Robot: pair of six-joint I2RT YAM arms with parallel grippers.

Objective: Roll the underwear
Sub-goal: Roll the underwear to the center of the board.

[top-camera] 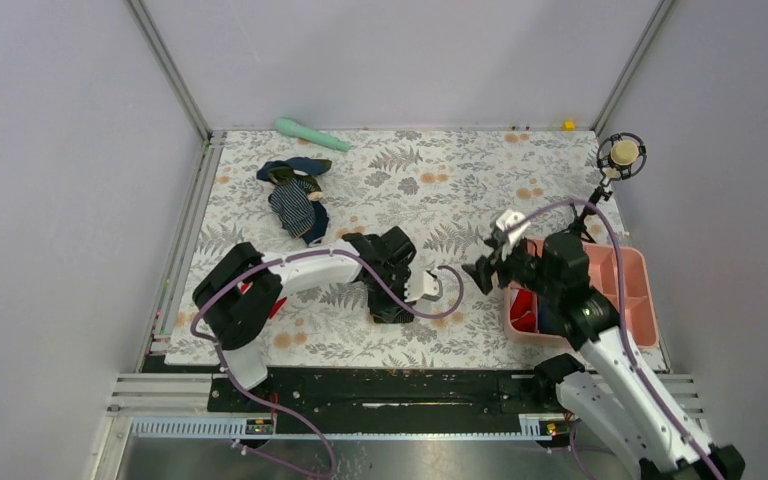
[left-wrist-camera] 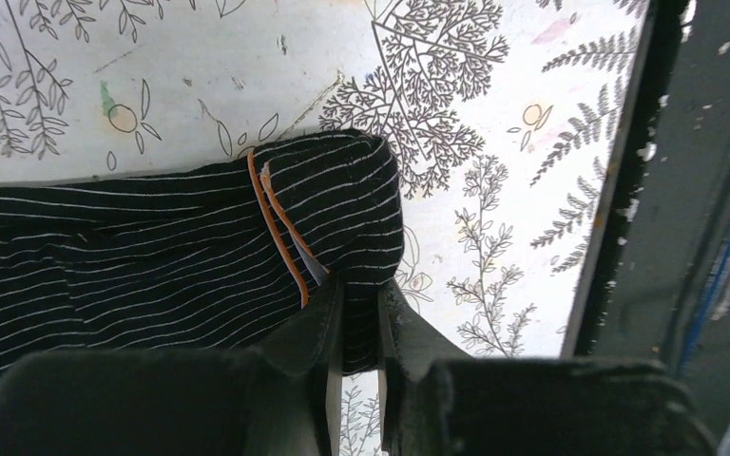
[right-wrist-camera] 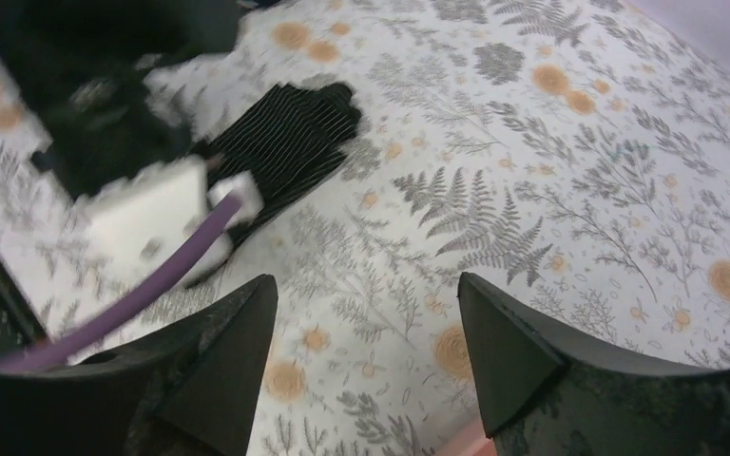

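Note:
The underwear [left-wrist-camera: 152, 256] is dark fabric with thin pale stripes and an orange-edged tag [left-wrist-camera: 280, 228]; it lies on the floral mat with one end folded over. My left gripper [left-wrist-camera: 359, 313] is shut on that folded end, a strip of fabric pinched between the jaws. From above, the left gripper [top-camera: 400, 290] covers most of the underwear [top-camera: 388, 312]. The right wrist view shows the underwear [right-wrist-camera: 290, 142] beyond the left wrist. My right gripper [right-wrist-camera: 366, 323] is open and empty, over bare mat to the right of the underwear, also seen from above [top-camera: 485, 272].
A navy striped garment [top-camera: 295, 198] lies at the back left, with a teal object [top-camera: 310, 133] behind it. A pink tray [top-camera: 640, 290] holding a red cloth [top-camera: 523, 310] stands at the right. A round stand [top-camera: 621, 153] is at the back right. The mat's near edge [left-wrist-camera: 594, 266] is close.

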